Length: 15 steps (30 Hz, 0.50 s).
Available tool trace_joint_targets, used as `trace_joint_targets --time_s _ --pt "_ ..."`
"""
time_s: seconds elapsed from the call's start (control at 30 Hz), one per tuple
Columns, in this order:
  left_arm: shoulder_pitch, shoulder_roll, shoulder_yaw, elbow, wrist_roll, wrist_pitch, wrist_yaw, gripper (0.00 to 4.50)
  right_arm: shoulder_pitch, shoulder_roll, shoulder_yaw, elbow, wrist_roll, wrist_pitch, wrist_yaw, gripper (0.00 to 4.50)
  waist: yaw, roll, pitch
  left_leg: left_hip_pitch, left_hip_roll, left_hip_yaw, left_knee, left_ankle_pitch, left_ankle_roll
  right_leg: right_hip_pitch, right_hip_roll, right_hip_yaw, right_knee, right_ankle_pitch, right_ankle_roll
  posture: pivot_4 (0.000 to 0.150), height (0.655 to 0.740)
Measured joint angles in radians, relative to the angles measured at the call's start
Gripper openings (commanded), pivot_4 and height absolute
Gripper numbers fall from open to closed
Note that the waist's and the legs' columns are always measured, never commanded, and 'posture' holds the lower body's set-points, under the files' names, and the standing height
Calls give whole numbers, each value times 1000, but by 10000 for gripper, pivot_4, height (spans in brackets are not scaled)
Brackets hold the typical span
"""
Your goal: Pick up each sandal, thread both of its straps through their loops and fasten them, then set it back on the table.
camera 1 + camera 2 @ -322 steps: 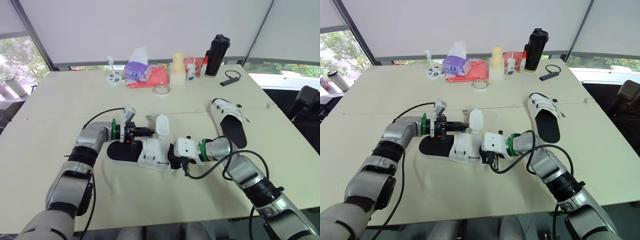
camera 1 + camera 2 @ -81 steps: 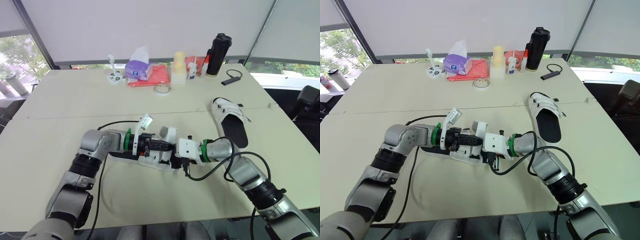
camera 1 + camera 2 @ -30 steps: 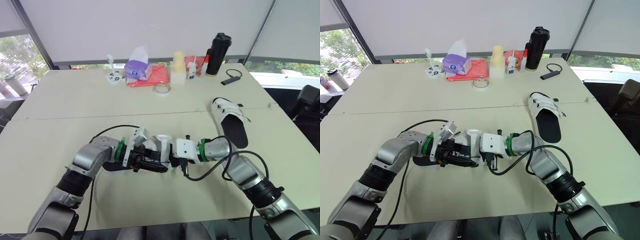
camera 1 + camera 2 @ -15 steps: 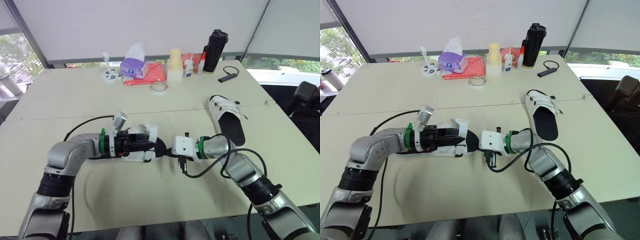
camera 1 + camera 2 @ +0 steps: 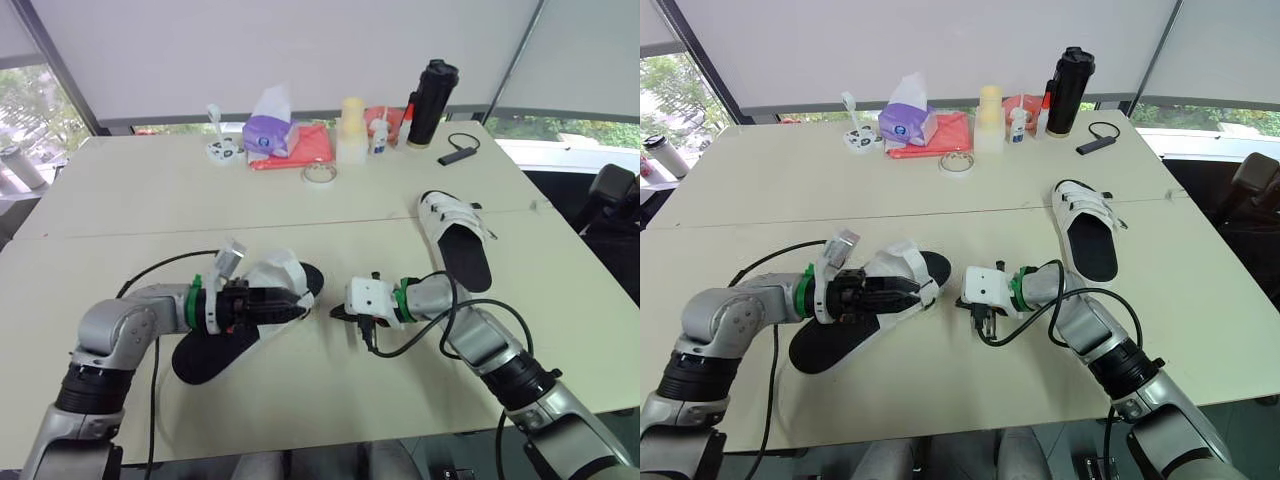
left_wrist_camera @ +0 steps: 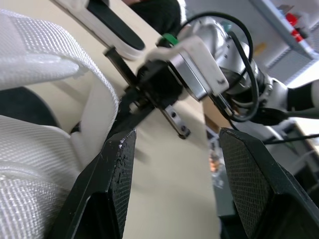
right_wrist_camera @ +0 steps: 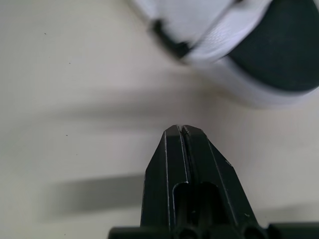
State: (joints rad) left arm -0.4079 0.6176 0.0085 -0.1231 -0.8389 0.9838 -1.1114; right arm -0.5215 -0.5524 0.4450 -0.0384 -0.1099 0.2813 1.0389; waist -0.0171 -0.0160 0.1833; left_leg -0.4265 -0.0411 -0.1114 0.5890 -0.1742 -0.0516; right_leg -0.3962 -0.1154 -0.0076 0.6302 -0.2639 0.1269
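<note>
A white-strapped sandal with a black sole (image 5: pixel 275 276) lies slanted at the table's front left, its heel toward the front edge. My left gripper (image 5: pixel 298 305) reaches in over its straps. In the left wrist view the left gripper (image 6: pixel 174 144) is open, with a white mesh strap (image 6: pixel 55 64) against one finger (image 6: pixel 117 164) and nothing in the gap between the tips. My right gripper (image 5: pixel 338 312) rests on the table just right of the sandal's toe, shut and empty, its tips (image 7: pixel 182 130) short of the toe (image 7: pixel 269 55). The second sandal (image 5: pixel 447 217) lies at the right.
Along the far edge stand a black bottle (image 5: pixel 428 92), a pale yellow bottle (image 5: pixel 350 130), a purple tissue pack (image 5: pixel 265 130) on a red cloth (image 5: pixel 312 150), a tape roll (image 5: pixel 320 175) and a small black device (image 5: pixel 460 155). Cables trail from both wrists.
The sandal has swung round and slid left with my left gripper, its heel now toward the front edge. A gap has opened between its toe and my right gripper.
</note>
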Motion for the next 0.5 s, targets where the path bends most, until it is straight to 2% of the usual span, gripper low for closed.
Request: trace_joint_targets --time_s 0.1,0.33,0.5 --pt "-30 1 11 -1 -47 44 1 31585 -1 -23 -30 -37 29 68 22 0 6 1 5 -2 0 0 1 0 0 -1 0 0 0 0 0 1500 7296" --pt "-42 26 -15 -38 -108 109 -51 31585 -3 -181 -209 -282 186 261 105 0 6 1 10 -6 -2 0 1 0 0 -3 -2 0 -1 0 1 1500 7296" --pt "-71 6 -74 -42 -112 127 -82 31585 -2 -208 -222 -331 216 296 101 0 4 1 10 -6 -1 1 2 0 0 -4 -2 0 0 0 1 1500 7296"
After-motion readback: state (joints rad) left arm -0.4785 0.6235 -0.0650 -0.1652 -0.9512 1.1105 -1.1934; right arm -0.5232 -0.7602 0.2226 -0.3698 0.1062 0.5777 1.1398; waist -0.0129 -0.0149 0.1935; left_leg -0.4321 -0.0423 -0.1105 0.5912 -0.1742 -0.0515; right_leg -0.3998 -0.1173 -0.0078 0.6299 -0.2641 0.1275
